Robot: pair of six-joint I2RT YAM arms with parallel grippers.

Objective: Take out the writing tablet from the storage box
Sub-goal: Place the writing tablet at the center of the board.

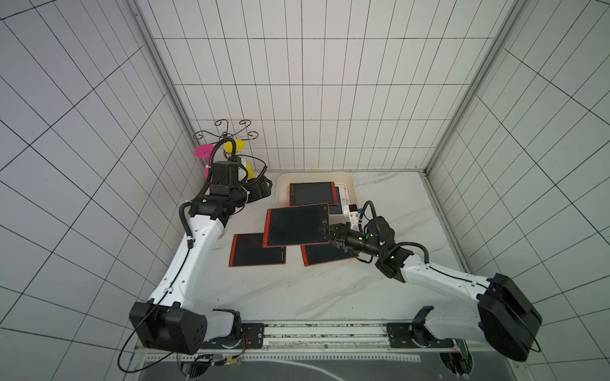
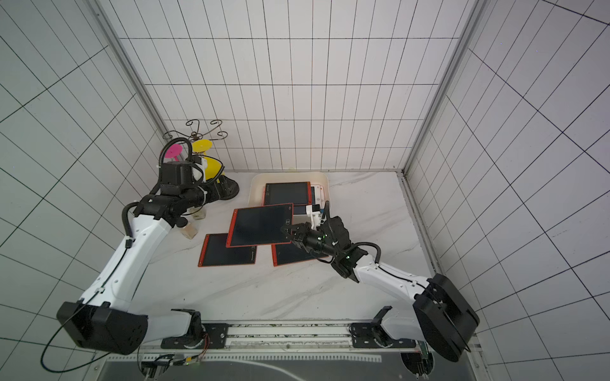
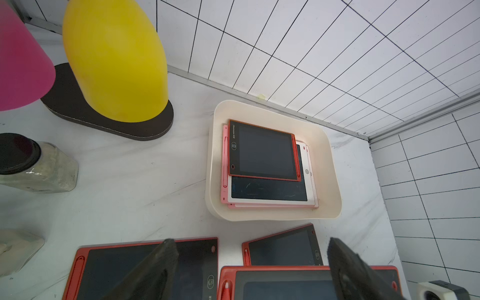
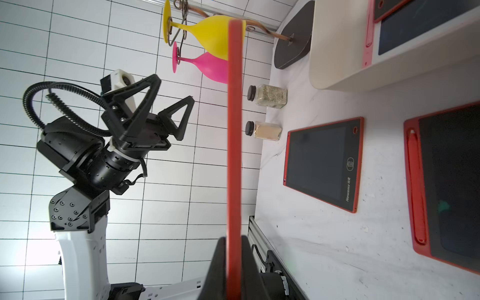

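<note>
**Top views.** You have the writing tablet [image 1: 295, 226] [image 2: 259, 226] out of the storage box [image 1: 281, 194] [image 2: 254, 194]. It is held off the worktop [image 1: 297, 290], just in front of the box's near rim. The right jaws pinch its right edge. In these views it overlaps two red tablets lying flat on the worktop, one to the left [image 1: 257, 250] and one to the right [image 1: 325, 255]. A red-framed tablet [image 1: 312, 193] tops the stack left in the box. Your left arm [image 1: 198, 237] reaches toward the far left corner, near the glass stand [image 1: 226, 133].

**Left wrist.** The left jaws are spread wide with nothing between them; both fingers [image 3: 155, 270] show dark. Beyond them the box sits against the back wall. It holds the red-framed tablet over a white tablet [image 3: 270, 189], with a pink tablet [image 3: 224, 166] under both. A yellow glass [image 3: 114, 59], a pink glass [image 3: 20, 57] and a jar [image 3: 33, 163] are well apart from the box.

**Right wrist.** You see the writing tablet edge-on, a red strip clamped between the two fingers [image 4: 220, 267] of the right jaws. The left jaws hang in the air, clear of the tablet. Two jars [image 4: 270, 97] stand on the worktop beside the flat tablets.
</note>
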